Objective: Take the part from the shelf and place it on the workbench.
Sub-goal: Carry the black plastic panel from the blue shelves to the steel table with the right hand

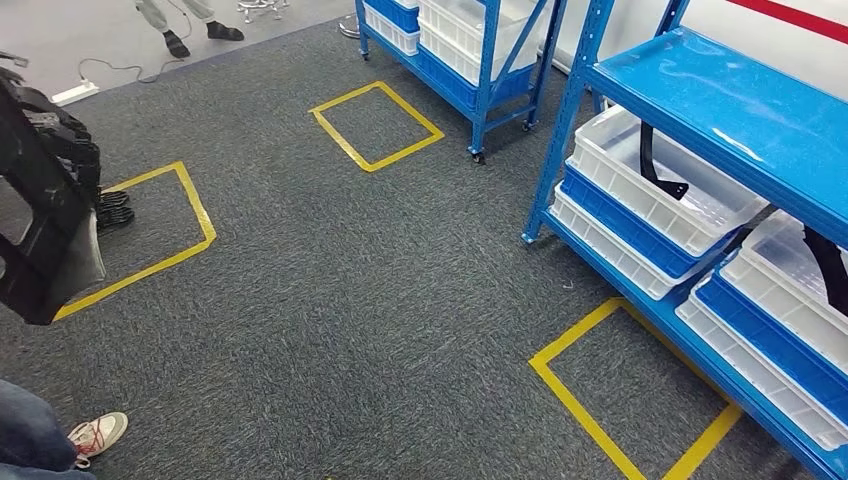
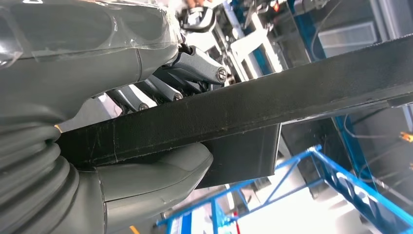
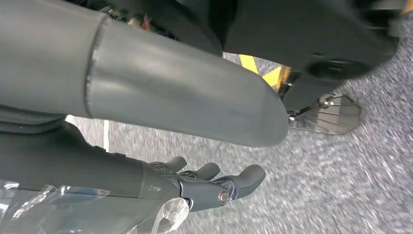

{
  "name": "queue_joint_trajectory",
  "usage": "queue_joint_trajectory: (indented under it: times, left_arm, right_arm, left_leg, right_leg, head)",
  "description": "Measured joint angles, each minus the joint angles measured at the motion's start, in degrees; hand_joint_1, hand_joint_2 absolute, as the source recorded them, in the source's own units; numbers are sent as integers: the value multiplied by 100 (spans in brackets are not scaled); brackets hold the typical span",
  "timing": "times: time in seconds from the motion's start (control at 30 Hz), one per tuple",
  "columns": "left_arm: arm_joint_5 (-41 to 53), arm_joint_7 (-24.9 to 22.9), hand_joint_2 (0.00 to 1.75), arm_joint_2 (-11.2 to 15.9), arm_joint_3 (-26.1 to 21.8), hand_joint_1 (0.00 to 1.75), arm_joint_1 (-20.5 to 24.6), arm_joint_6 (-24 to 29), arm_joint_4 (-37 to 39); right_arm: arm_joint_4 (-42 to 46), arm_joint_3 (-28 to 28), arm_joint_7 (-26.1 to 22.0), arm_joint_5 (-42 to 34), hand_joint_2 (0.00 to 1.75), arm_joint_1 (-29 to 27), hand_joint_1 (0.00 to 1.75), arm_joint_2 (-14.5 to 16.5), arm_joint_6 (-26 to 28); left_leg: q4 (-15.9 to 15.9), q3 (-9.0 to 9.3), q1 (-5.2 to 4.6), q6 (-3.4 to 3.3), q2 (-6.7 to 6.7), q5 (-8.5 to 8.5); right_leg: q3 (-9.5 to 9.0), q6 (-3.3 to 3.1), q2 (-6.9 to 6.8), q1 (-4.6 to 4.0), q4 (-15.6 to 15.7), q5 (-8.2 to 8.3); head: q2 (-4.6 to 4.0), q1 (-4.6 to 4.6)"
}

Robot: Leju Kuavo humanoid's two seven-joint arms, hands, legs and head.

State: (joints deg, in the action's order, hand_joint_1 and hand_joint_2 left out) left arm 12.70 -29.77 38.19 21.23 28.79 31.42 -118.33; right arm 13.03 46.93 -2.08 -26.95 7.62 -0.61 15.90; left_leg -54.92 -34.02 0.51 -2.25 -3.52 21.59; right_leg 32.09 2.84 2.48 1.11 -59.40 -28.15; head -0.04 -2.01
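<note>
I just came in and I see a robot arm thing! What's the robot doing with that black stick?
The robot's left hand grips a long black part, thumb under it and fingers over the top. Its right hand holds nothing, fingers loosely curled above the grey carpet. Ahead stands a blue shelf with white bins, some with more black parts inside. Yellow tape squares mark the floor. No workbench is in sight, so the part isn't set down yet.

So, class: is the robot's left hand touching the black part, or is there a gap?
Touching. The left wrist view shows the left hand gripping the black part, thumb pressed under it and fingers curled over it.
</note>
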Motion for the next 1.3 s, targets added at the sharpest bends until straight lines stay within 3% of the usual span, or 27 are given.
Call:
queue_joint_trajectory:
  times: [0.07,0.13,0.2,0.27,0.33,0.37,0.4,0.43,0.47,0.53,0.57,0.63,0.67,0.73,0.8,0.83,0.87,0.9,0.93,0.97,1.03,1.1,1.17,1.23,1.3]
  left_arm:
    - [21,-9,175,-9,3,175,11,3,0]
    - [28,-16,175,-15,6,175,13,9,0]
    - [40,-18,175,-16,5,175,15,23,0]
    - [51,-22,175,-17,4,175,17,46,1]
    - [56,-31,175,-19,10,175,0,69,2]
    - [60,-34,175,-20,13,175,-8,77,2]
    - [68,-35,175,-20,16,175,-12,84,2]
    - [79,-35,175,-20,17,175,-13,90,2]
    - [91,-34,175,-20,17,175,-10,93,2]
    - [109,-33,175,-21,17,175,-2,97,2]
    - [113,-33,175,-22,16,175,0,97,2]
    - [116,-33,175,-22,15,175,1,98,2]
    - [117,-33,175,-24,14,175,1,99,2]
    - [121,-33,175,-30,14,175,19,100,2]
    - [122,-33,175,-43,21,175,29,101,2]
    - [121,-33,175,-51,32,175,22,101,3]
    - [119,-33,175,-57,46,175,17,101,3]
    - [119,-33,175,-63,59,175,12,101,4]
    - [119,-33,175,-67,69,175,12,101,4]
    - [120,-33,175,-70,75,175,13,101,4]
    - [123,-33,175,-76,81,175,20,99,5]
    - [126,-33,175,-82,89,175,33,98,6]
    - [127,-33,175,-85,93,175,35,97,8]
    - [132,-33,175,-86,90,175,46,99,10]
    - [137,-33,175,-86,88,175,59,103,13]
  right_arm:
    - [0,-1,0,1,0,-9,0,1,-10]
    - [0,-2,0,3,0,2,0,2,-15]
    - [0,-2,0,4,0,16,0,1,-16]
    - [0,-2,1,5,0,13,0,-2,-18]
    - [0,-2,2,8,0,7,0,-2,-23]
    - [0,-2,3,10,0,6,0,-2,-27]
    - [0,-2,3,13,0,7,0,-2,-29]
    - [0,-2,4,17,0,8,0,-2,-32]
    - [0,-2,4,22,0,10,0,-1,-32]
    - [0,-2,5,31,0,11,0,-1,-32]
    - [0,-3,5,33,0,12,0,-1,-32]
    - [0,-3,9,33,0,24,0,-2,-32]
    - [0,-3,10,33,0,31,0,-2,-34]
    - [0,-3,11,37,0,38,0,-2,-46]
    - [0,-2,14,40,0,24,0,-2,-66]
    - [0,-2,16,39,0,17,0,-2,-73]
    - [0,-2,18,37,0,9,0,-2,-80]
    - [0,-2,19,34,0,4,0,-2,-84]
    - [0,-2,20,32,0,0,0,-2,-87]
    - [0,-2,20,31,0,-3,0,-2,-88]
    - [0,-2,20,31,0,-12,0,-2,-91]
    - [0,-3,25,32,0,-10,0,-3,-94]
    - [0,-4,26,32,0,14,0,-2,-98]
    - [0,-4,17,33,0,26,0,-2,-105]
    - [0,-4,7,32,0,20,0,-5,-110]
  left_leg:
    - [-1,-16,5,85,-96,-20]
    - [19,-29,30,162,-184,-53]
    - [-129,-119,46,212,-82,41]
    - [-765,-416,40,246,148,373]
    - [-1598,-792,38,266,241,701]
    - [-1807,-888,38,264,252,748]
    - [-1775,-862,35,253,262,686]
    - [-1487,-707,26,231,299,531]
    - [-1037,-466,7,199,395,336]
    - [-265,-55,-79,126,665,107]
    - [-89,32,-114,100,741,83]
    - [-31,40,-133,66,660,88]
    - [-11,49,-118,50,593,77]
    - [28,74,-71,5,467,53]
    - [34,80,-50,-19,345,46]
    - [33,79,-45,-24,278,45]
    - [32,78,-39,-24,198,46]
    - [30,82,-30,-22,115,47]
    - [28,89,-18,-18,29,49]
    - [25,100,-4,-6,-53,53]
    - [8,91,11,51,-210,62]
    - [9,54,30,137,-352,49]
    - [16,23,70,211,-433,33]
    - [-232,-100,69,259,-174,177]
    - [-949,-434,54,295,178,536]
  right_leg:
    - [-168,-12,107,-4,372,130]
    - [-174,-76,-1,-39,385,150]
    - [-182,-158,-122,-48,402,177]
    - [-184,-218,-237,-62,412,183]
    - [-183,-250,-353,-96,411,171]
    - [-186,-259,-415,-112,411,164]
    - [-194,-268,-478,-126,411,155]
    - [-208,-274,-541,-137,410,143]
    - [-230,-275,-602,-147,410,127]
    - [-265,-250,-709,-184,406,83]
    - [-275,-231,-762,-199,405,65]
    - [-296,-191,-877,-212,417,36]
    - [-309,-165,-873,-206,401,5]
    - [-210,-108,-643,-187,122,-184]
    - [167,-68,-348,-160,-636,-537]
    - [394,-53,-296,-149,-1046,-676]
    - [563,-40,-279,-137,-1317,-720]
    - [627,-30,-273,-122,-1358,-643]
    - [571,-21,-255,-102,-1152,-457]
    - [416,-11,-191,-74,-753,-205]
    - [86,0,132,-7,47,158]
    - [-39,-38,301,1,351,232]
    - [-52,-123,143,-34,370,246]
    - [-68,-207,-22,-41,393,264]
    - [-71,-260,-178,-61,401,259]
  head:
    - [0,-5]
    - [0,-11]
    - [0,-17]
    - [0,-23]
    - [0,-26]
    - [0,-26]
    - [0,-27]
    - [0,-27]
    - [0,-27]
    - [0,-26]
    - [0,-26]
    - [0,-25]
    - [0,-25]
    - [0,-20]
    - [0,-13]
    - [0,-10]
    - [0,-8]
    - [0,-8]
    - [0,-7]
    - [0,-7]
    - [0,-7]
    - [0,-8]
    - [0,-10]
    - [0,-20]
    - [0,-29]
